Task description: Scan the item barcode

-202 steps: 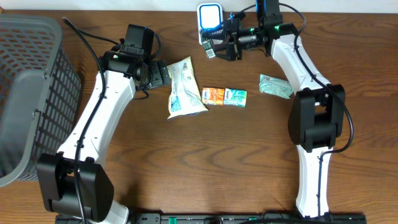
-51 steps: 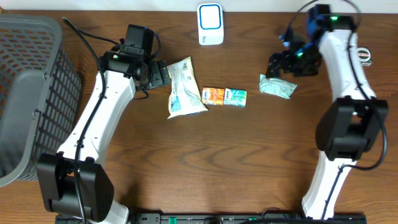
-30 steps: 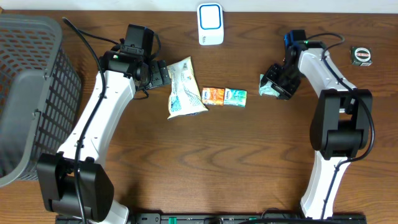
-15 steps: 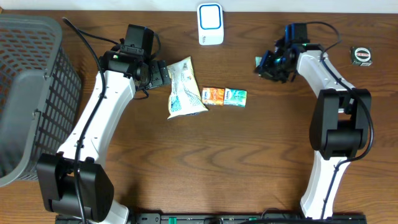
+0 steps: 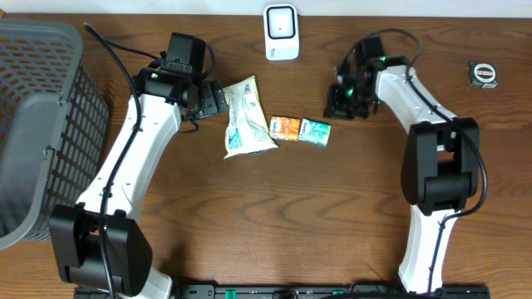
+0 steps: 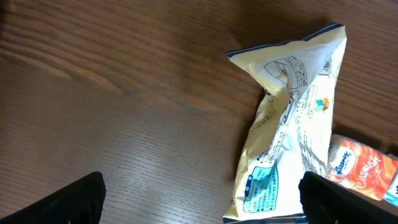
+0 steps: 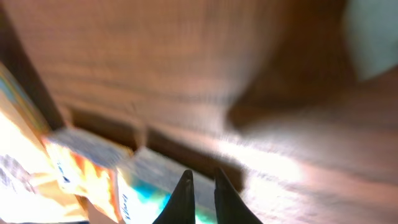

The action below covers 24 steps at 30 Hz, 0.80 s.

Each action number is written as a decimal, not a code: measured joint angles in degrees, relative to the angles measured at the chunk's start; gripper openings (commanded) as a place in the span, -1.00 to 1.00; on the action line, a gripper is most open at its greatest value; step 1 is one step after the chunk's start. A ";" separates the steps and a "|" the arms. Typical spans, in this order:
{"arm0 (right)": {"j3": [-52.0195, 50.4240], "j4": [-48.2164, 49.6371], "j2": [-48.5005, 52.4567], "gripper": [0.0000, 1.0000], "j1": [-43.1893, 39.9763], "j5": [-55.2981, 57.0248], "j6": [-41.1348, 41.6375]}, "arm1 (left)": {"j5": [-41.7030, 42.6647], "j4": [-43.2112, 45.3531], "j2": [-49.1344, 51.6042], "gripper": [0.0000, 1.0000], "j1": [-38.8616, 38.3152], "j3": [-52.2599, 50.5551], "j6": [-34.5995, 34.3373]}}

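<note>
Lying nearest the right end effector: a teal packet (image 5: 315,129), flat on the desk (image 5: 274,216), just below and to the left of the fingertips in the overhead view. In the blurred right wrist view the tips hang over its edge.
Orange packet (image 5: 285,127): touching the teal packet's left side, the two in a row.
Snack bag (image 5: 247,116): cream, crumpled, its lower right corner against the orange packet.
Scanner (image 5: 281,31): white, at the far edge of the desk, up and to the left of the right end effector, apart from all three items.
Right end effector (image 7: 203,179): fingers drawn together, only a thin slit between the tips. Whether anything is pinched there cannot be told.
Left end effector (image 5: 219,100): fingers spread wide, gripping nothing, just beside the upper left of the snack bag.
Basket (image 5: 50,108): grey mesh, at the left end of the desk.
Tape measure (image 5: 485,73): near the right edge, well apart from the items.
</note>
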 measured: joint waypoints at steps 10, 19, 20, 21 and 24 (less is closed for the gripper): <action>7.58 17.51 -3.30 -0.92 -2.23 14.60 2.97 | 0.00 0.00 0.00 0.95 0.00 0.00 0.00; 7.58 19.58 3.82 -0.88 -2.10 21.88 5.14 | 0.00 0.00 0.00 0.96 0.00 0.00 0.00; 7.54 18.14 4.72 -0.89 -2.12 22.10 5.22 | 0.00 0.00 0.00 0.95 0.00 0.00 0.00; 7.45 16.37 5.46 -0.87 -2.12 22.14 5.33 | 0.00 0.00 0.00 0.95 0.00 0.00 0.00; 7.39 11.58 6.08 -0.85 -2.10 22.23 5.42 | 0.00 0.02 0.00 0.95 0.00 0.00 0.00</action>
